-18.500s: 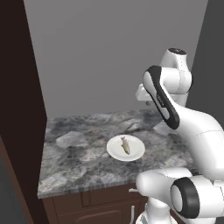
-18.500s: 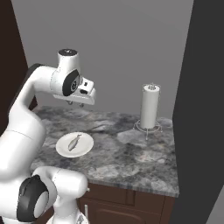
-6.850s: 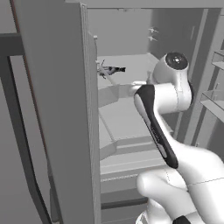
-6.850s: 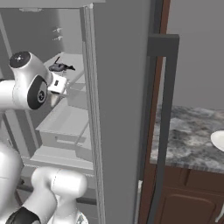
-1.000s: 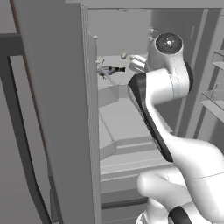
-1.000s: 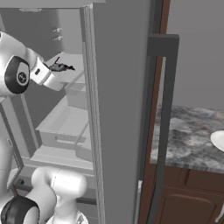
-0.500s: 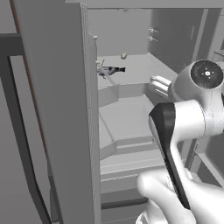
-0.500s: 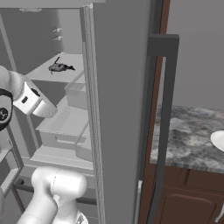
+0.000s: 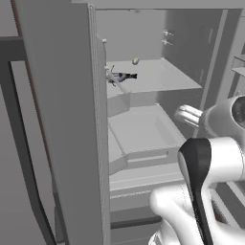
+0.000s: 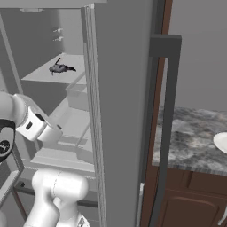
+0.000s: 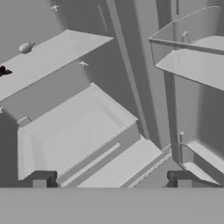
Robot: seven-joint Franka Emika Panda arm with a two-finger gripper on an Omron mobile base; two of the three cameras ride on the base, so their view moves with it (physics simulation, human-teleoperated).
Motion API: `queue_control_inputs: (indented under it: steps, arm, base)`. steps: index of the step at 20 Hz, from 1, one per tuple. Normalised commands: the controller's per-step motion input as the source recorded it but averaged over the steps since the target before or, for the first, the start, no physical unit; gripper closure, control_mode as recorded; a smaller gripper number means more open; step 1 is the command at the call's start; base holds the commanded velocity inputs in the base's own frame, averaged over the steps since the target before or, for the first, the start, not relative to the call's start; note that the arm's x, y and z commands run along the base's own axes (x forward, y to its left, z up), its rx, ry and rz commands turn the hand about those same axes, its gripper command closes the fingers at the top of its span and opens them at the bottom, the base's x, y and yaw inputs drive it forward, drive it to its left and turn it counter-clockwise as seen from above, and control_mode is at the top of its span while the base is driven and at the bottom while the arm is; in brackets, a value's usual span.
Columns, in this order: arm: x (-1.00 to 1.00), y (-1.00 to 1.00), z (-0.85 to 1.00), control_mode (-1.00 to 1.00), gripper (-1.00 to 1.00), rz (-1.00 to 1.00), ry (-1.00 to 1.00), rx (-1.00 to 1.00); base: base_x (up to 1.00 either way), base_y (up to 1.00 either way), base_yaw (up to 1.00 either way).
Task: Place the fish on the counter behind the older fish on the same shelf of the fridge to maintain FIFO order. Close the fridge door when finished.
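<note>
Now that the arm has swung down from the shelf (image 9: 158,76), the fish (image 9: 135,61) lies behind the older fish (image 9: 120,76), tool (image 11: 111,179) spread, empty.

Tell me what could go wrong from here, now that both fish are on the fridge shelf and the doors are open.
1. The pale fish lies behind the dark fish, far back on the shelf; a hard door slam might shift it.
2. The arm is outside the fridge, in front of the drawers. Swinging aside, it could clip them or a door.
3. The hand's open fingertips point at the drawers, so closing the door is still undone.
</note>
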Motion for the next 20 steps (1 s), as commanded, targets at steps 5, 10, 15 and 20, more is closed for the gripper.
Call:
queue_control_inputs:
  steps: [5,10,15,20]
  arm:
    - [0.0,0.0,-0.06,-1.0,-1.0,0.0,0.07,0.0]
    - [-0.2,0.0,-0.19,-1.0,-1.0,0.0,0.05,0.0]
    - [-0.14,0.0,-0.04,1.0,-1.0,0.0,0.0,0.0]
    - [0.0,0.0,0.0,1.0,-1.0,0.0,0.0,0.0]
  base:
    - [0.0,0.0,0.0]
    - [0.0,0.0,0.0]
    - [-0.68,0.16,0.03]
    - [-0.6,0.24,0.07]
